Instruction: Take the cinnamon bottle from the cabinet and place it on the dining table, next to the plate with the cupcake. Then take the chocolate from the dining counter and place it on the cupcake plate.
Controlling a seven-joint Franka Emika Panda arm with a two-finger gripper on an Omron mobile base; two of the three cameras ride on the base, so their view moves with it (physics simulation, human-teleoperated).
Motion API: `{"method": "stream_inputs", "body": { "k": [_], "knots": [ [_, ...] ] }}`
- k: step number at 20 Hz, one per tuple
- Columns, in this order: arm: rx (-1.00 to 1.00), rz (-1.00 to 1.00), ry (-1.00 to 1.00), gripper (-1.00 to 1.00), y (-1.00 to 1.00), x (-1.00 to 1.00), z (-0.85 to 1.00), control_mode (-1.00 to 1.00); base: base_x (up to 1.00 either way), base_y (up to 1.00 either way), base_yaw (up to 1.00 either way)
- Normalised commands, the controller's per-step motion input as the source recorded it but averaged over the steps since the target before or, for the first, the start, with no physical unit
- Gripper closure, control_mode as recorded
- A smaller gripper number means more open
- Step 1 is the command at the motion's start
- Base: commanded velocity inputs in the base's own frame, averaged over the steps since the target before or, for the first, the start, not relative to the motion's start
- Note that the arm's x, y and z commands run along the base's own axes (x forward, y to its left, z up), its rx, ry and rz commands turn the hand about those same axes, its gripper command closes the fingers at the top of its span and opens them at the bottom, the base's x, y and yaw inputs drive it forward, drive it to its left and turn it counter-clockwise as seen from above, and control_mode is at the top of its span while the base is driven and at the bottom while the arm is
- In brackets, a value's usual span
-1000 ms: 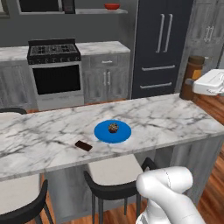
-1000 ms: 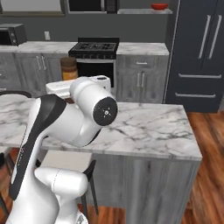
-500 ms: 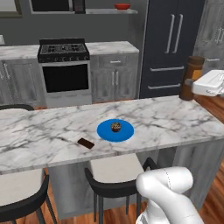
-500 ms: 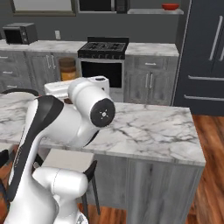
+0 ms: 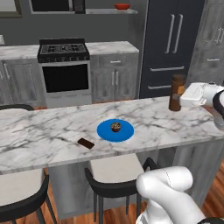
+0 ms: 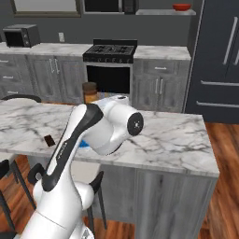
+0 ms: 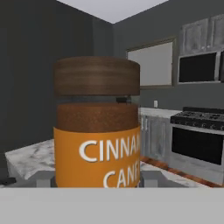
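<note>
My gripper (image 5: 183,97) is shut on the cinnamon bottle (image 5: 176,92), a brown-capped jar with an orange label. It hangs upright just above the right end of the marble dining counter (image 5: 52,127). The hand view has the cinnamon bottle (image 7: 97,127) close up, with my gripper (image 7: 97,178) around its lower part. Only the cinnamon bottle's cap (image 6: 89,88) and the top of its label peek out behind my arm in the right base view. A blue plate (image 5: 105,131) with a cupcake (image 5: 116,127) sits mid-counter, well left of the bottle. The dark chocolate (image 5: 85,143) lies left of the plate, near the front edge; the chocolate (image 6: 49,140) also shows on the counter.
Black stools (image 5: 111,175) stand along the counter's near side. Behind the counter are a stove (image 5: 63,65), grey cabinets (image 5: 114,78) and a dark fridge (image 5: 173,43). A microwave (image 6: 21,35) stands on the back counter.
The views shifted slightly with the base early on. My arm has swung the cinnamon bottle down and left, from beyond the counter's right end to just over it.
</note>
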Motion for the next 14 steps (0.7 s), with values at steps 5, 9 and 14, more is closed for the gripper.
{"method": "stream_inputs", "body": {
  "k": [5, 9, 14],
  "knots": [
    [-0.08, 0.3, 0.0, 1.0, 0.11, 1.0, -1.0, -1.0, 0.0, 0.0, 0.0],
    [-0.06, 0.13, 0.0, 1.0, 0.13, 0.57, -0.66, -1.0, 0.0, 0.0, 0.0],
    [-0.06, 0.08, 0.0, 1.0, 0.14, 0.33, -0.8, -1.0, 0.0, 0.0, 0.0]
  ]
}}
